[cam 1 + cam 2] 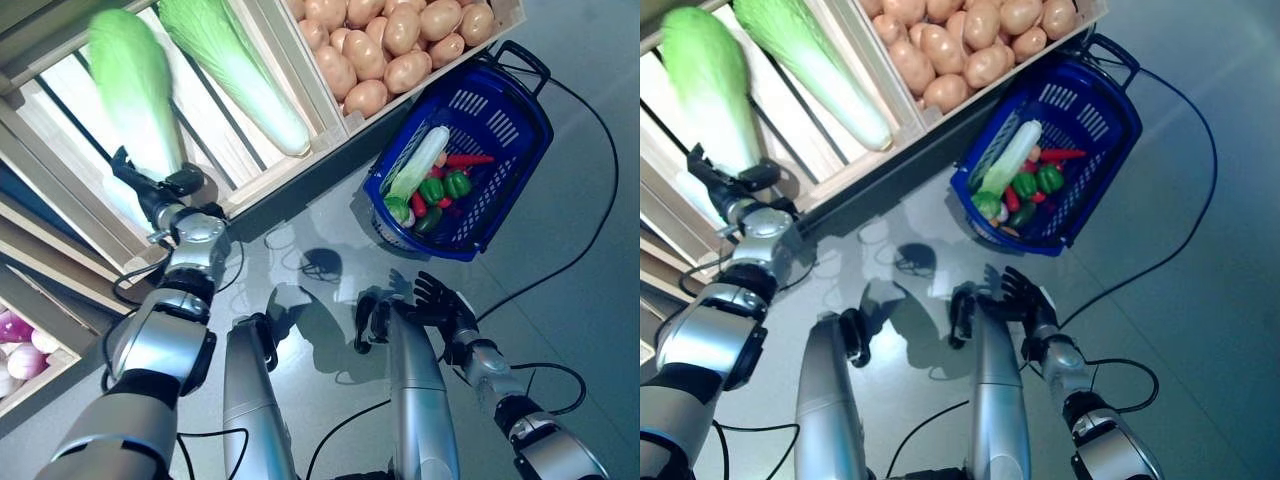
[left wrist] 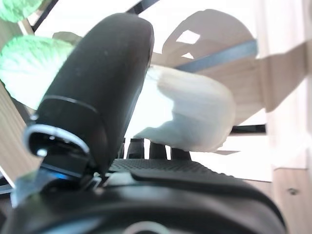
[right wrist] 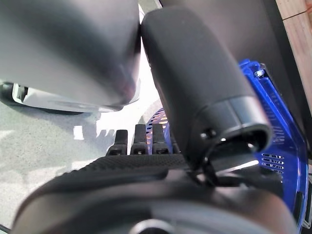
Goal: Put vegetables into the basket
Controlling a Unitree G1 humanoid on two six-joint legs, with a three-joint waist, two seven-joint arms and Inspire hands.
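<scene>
My left hand (image 1: pixel 152 192) reaches up into the slatted wooden crate (image 1: pixel 60 90) and is just starting to close round the white stem end of a green napa cabbage (image 1: pixel 132 80). The left wrist view shows that white stem (image 2: pixel 195 114) between the thumb and the fingers (image 2: pixel 146 148). A second napa cabbage (image 1: pixel 240 75) lies beside it in the crate. On the floor to the right stands the blue basket (image 1: pixel 520 110), holding another cabbage (image 1: pixel 420 160), green peppers, red pieces and a carrot. My right hand (image 1: pixel 440 305) hangs low over the floor, open and empty.
A crate of potatoes (image 1: pixel 390 45) sits just above the basket. Purple onions (image 1: pixel 15 340) show in a lower bin at the far left. A wooden rail (image 1: pixel 290 160) runs along the front of the crates, with grey floor (image 1: pixel 560 260) around the basket.
</scene>
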